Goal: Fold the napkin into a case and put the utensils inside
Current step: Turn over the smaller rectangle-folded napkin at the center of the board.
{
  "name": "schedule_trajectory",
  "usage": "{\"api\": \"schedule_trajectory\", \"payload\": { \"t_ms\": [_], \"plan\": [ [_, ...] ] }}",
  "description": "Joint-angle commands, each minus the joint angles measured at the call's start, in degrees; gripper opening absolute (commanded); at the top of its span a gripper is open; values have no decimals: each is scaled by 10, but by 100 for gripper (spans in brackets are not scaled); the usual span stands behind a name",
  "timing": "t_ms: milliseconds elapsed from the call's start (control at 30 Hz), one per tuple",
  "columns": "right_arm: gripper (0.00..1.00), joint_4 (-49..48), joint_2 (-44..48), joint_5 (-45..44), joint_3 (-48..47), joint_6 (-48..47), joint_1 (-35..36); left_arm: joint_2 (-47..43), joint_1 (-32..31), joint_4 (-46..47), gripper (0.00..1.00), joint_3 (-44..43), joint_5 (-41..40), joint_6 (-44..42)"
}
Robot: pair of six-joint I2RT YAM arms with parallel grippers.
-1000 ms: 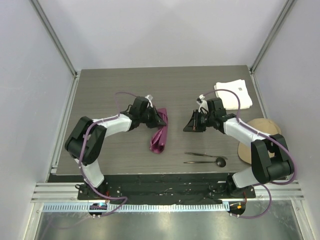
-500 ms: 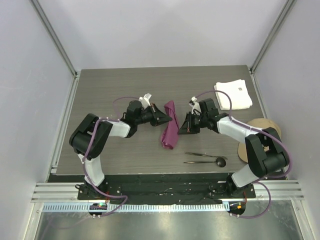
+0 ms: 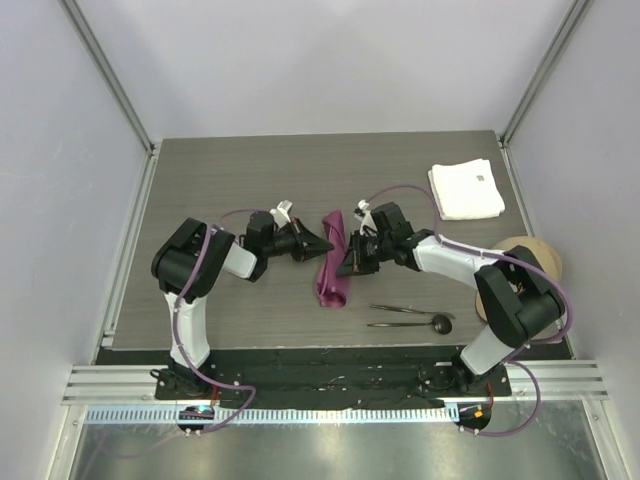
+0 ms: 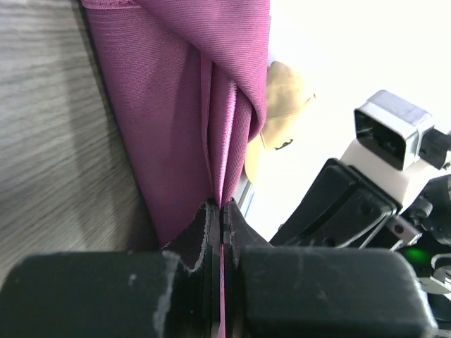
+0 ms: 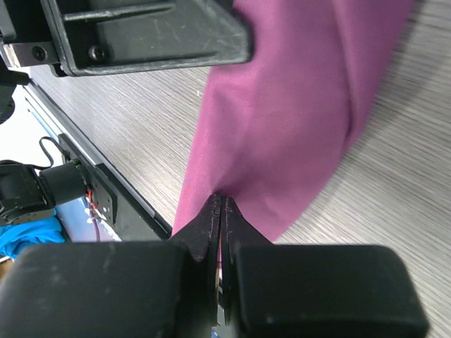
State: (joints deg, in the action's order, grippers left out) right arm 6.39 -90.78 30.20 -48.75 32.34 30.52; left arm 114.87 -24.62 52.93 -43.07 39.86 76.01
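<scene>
The magenta-purple napkin [image 3: 333, 258] hangs bunched into a narrow strip between both grippers at the table's middle. My left gripper [image 3: 327, 240] is shut on its left edge, the fabric pinched between the jaws [image 4: 220, 205]. My right gripper [image 3: 345, 268] is shut on the cloth from the other side [image 5: 221, 198]. The napkin [image 4: 190, 98] fills the left wrist view, and the napkin [image 5: 296, 105] drapes down to the table in the right wrist view. The utensils, two thin dark pieces [image 3: 410, 316], one a spoon with a round black head [image 3: 441, 323], lie near the front edge, right of the napkin.
A folded white cloth [image 3: 466, 190] with a small tag lies at the back right. A tan cap [image 3: 522, 262] rests at the table's right edge. The table [image 3: 230, 180] is dark grey wood grain, with walls close on both sides.
The right gripper has moved toward the left one at the table's middle. The napkin stayed nearly in place with the left gripper, and the right gripper has closed on it.
</scene>
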Motion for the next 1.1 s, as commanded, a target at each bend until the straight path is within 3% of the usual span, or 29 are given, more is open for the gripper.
{"api": "schedule_trajectory", "payload": {
  "t_ms": [0, 200, 400, 467, 600, 633, 667, 767, 900, 1000, 1067],
  "plan": [
    [4, -27, -25, -21, -39, 21, 30, -16, 16, 2, 0, -4, 15, -39],
    [4, -49, -61, -26, -55, 37, 61, -26, 33, -13, 2, 11, 17, -53],
    [4, -55, -112, -16, -82, 48, 85, -67, 48, -64, 15, 43, -2, -91],
    [4, -60, -120, -20, -86, 52, 90, -105, 59, -102, 29, 59, -28, -119],
    [4, -33, -109, -15, -120, 29, 85, -208, 68, -305, 44, 53, -91, -214],
    [5, -25, -101, -12, -125, 21, 80, -227, 68, -341, 61, 36, -103, -233],
    [5, -4, -77, -12, -129, 14, 59, -244, 67, -388, 63, 25, -134, -249],
    [7, 36, -26, -22, -130, -17, 17, -297, 68, -463, 64, -6, -152, -282],
    [8, 73, -17, -8, -133, -53, 8, -287, 67, -499, 63, -58, -151, -313],
    [8, 32, -21, 23, -101, -33, 17, -223, 66, -444, 46, -102, -94, -297],
    [8, -1, -26, 38, -86, -13, 27, -169, 61, -389, 42, -114, -74, -267]
  ]
}}
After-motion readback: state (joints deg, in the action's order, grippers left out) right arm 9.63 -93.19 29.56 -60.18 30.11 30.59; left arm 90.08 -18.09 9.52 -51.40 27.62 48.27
